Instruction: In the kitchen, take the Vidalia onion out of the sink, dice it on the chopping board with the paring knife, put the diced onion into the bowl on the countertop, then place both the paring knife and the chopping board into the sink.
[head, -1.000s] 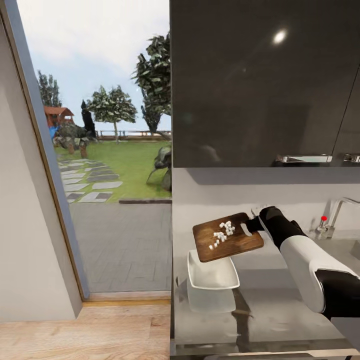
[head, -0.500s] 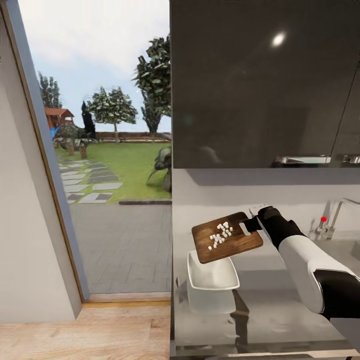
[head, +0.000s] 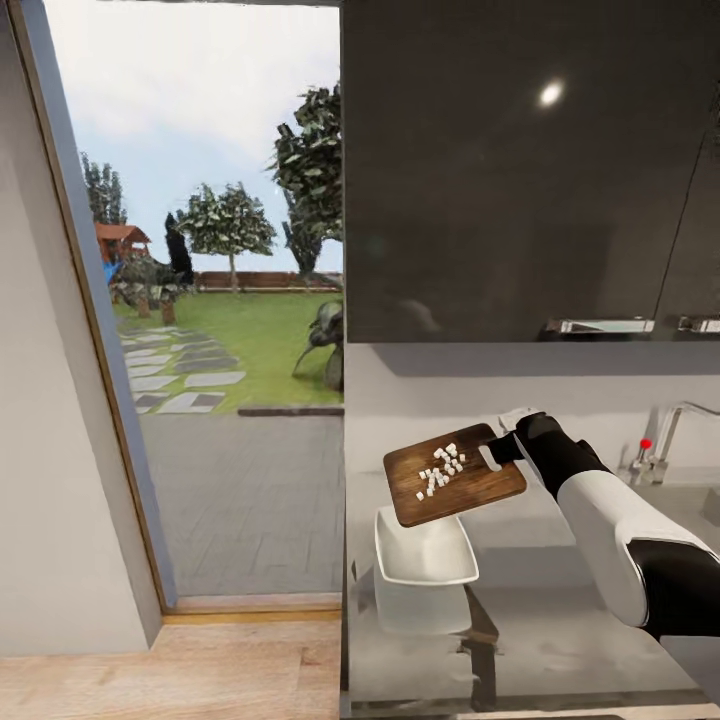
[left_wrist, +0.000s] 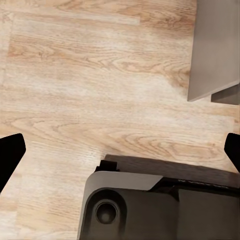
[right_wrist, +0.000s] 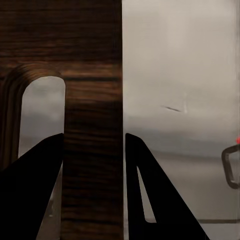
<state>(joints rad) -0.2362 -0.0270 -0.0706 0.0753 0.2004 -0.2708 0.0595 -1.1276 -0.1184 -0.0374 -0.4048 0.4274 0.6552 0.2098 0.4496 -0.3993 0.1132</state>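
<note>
Dicing looks finished: small white onion pieces (head: 441, 468) lie scattered on the chopping board (head: 455, 487), and no whole onion shows. We hold the board with our right gripper (head: 507, 447), lifted off the tabletop (head: 560, 610) and tilted so its far, free end dips toward the bowl (head: 424, 548). The bowl sits on the tabletop directly under that lower end, near the counter's left edge, and looks empty, so by our judgement the tipping step is in hand but no pieces have gone in yet.

In the right wrist view the two dark fingers (right_wrist: 31, 185) sit tight on either side of the wooden strip beside the board's handle slot (right_wrist: 92, 150), so the grip is closed on the board at its handle end. The onion pieces lie toward the board's middle, away from the gripper and above the bowl.

Our left gripper (left_wrist: 120, 150) hangs over the wooden floor (left_wrist: 90, 75) with its fingertips spread far apart, holding nothing.

What we judge is left: sliding the dice into the bowl, then carrying board and paring knife to the sink, whose tap (head: 665, 430) stands to our right.
</note>
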